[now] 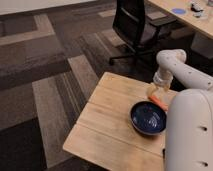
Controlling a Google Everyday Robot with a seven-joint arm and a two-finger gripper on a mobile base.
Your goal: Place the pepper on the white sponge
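The pepper, judged light, smooth and best taken mid-length, is seen on the bench just below the end effector, which is part open.

1. An office is indicated by patterned carpet tiles, a black swivel chair and a long desk.
2. The gripper is positioned over the far edge of the wooden table.

A round dark-blue bowl sits on the right part of the wooden worktop, just nearer than the tool. Beyond, a black office chair stands on striped carpet. A desk lies far right.
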